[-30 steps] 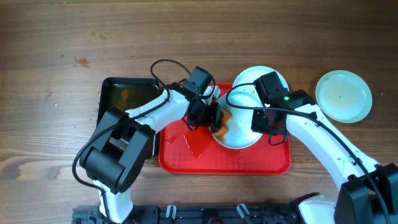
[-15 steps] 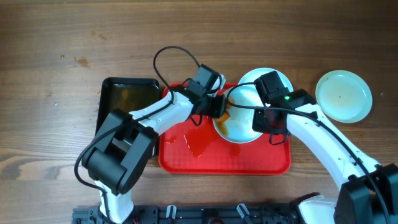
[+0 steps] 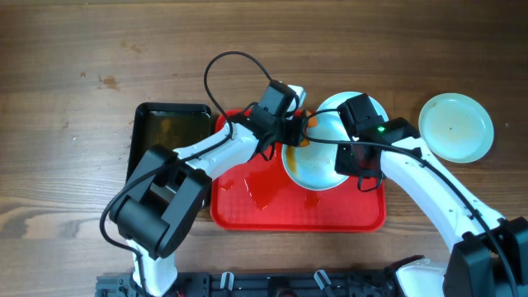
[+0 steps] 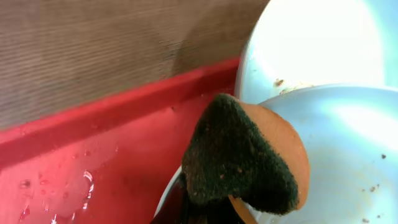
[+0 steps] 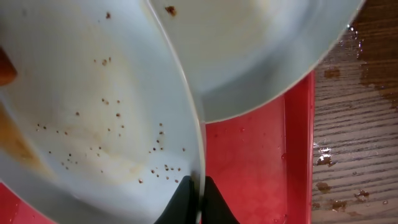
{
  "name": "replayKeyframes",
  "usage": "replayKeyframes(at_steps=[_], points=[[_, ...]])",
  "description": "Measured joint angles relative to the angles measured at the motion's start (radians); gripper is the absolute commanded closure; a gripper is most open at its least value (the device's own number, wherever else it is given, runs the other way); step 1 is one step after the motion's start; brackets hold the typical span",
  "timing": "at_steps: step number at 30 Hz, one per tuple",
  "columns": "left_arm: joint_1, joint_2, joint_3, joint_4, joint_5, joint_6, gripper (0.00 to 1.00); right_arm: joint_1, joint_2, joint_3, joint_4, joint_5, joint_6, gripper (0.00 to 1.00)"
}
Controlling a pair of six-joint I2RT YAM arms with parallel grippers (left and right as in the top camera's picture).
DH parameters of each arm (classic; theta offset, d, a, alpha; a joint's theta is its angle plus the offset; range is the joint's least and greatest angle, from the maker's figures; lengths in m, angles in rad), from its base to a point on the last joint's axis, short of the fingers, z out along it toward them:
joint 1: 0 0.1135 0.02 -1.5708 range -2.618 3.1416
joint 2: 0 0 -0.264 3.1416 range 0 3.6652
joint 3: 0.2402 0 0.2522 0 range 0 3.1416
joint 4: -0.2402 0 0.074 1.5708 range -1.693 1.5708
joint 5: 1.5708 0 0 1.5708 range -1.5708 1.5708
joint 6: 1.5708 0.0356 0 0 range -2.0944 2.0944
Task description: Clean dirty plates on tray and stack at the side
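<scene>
The red tray (image 3: 272, 198) lies mid-table. My right gripper (image 5: 194, 190) is shut on the rim of a speckled pale mint-blue plate (image 5: 93, 112), holding it tilted over the tray; this plate shows overhead (image 3: 318, 169). A second plate (image 3: 351, 101) lies under it at the tray's back edge, seen in the right wrist view (image 5: 261, 50) and left wrist view (image 4: 317, 37). A third plate (image 3: 455, 126) rests on the table at right. My left gripper (image 3: 293, 132) is shut on an orange sponge with a dark scrub side (image 4: 239, 158), pressed at the held plate's (image 4: 348, 162) upper left rim.
A black metal pan (image 3: 165, 132) sits left of the tray. Water drops lie on the tray's wet floor (image 4: 68, 186). Wet patches mark the wooden table (image 5: 354, 124) right of the tray. A black cable (image 3: 223, 70) loops above the left arm.
My left gripper with the sponge has moved up and to the right, from the held plate's left side to its upper left rim. The right arm and plate have stayed about still.
</scene>
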State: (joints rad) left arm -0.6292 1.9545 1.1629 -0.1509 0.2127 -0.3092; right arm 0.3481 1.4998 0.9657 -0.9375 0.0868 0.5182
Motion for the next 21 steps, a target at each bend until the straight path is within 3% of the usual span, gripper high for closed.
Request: replayKeyframes(at_steps=[8, 15, 21], points=[[0.002, -0.003, 0.024, -0.340, 0.098, -0.060, 0.96, 0.000, 0.000, 0.000, -0.012, -0.007, -0.027, 0.95], [0.011, -0.002, 0.019, -0.320, 0.174, -0.053, 0.96, 0.000, 0.000, 0.000, -0.020, -0.003, -0.034, 0.95], [0.019, -0.075, 0.018, -0.302, 0.084, -0.051, 0.96, 0.000, 0.000, 0.000, -0.019, -0.004, -0.034, 0.95]])
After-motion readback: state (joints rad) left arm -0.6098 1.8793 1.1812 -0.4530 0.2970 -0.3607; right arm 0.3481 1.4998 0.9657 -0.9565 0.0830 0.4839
